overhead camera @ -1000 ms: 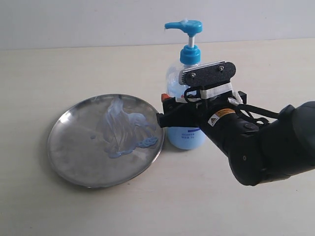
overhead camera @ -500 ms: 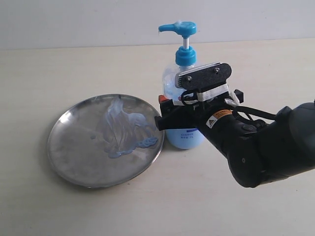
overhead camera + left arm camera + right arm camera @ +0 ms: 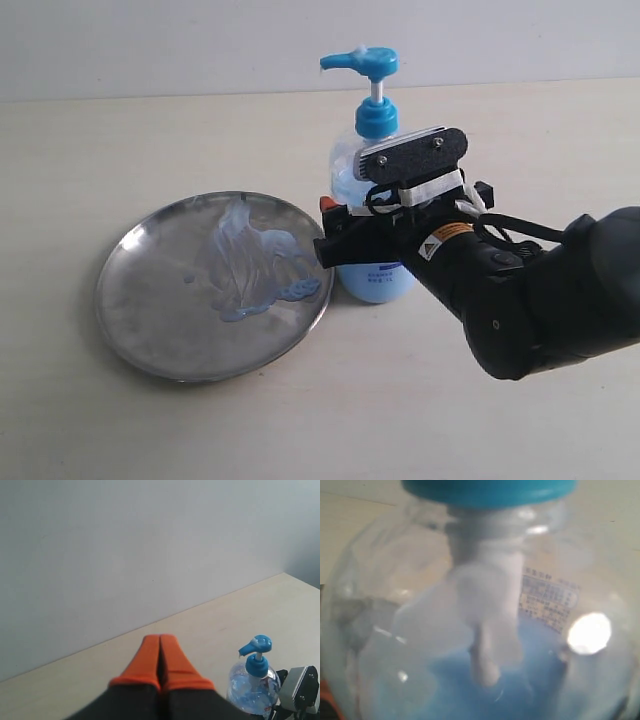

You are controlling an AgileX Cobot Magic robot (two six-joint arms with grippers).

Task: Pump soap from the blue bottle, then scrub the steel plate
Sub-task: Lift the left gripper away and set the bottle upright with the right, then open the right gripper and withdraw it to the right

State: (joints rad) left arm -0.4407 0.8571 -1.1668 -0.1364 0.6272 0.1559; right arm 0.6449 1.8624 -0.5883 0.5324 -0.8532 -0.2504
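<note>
Exterior: right gripper (image 3: pixel 348 200) clasping blue bottle (image 3: pixel 375 278) around body; bottle standing upright, just beside steel plate (image 3: pixel 150 300) rim; soap (image 3: pixel 255 265) lying smeared across plate.
Left wrist: left gripper (image 3: pixel 160 637) pressing orange fingers together, holding nothing.
Right wrist: bottle (image 3: pixel 480 630) filling view, blurred.

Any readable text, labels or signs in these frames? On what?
Label on the bottle, exterior view: print too small to read.
Same label, right wrist view: blurred, unreadable.
Sticker on the right arm: a warning triangle sign; its text too small to read.
No other text is visible.
</note>
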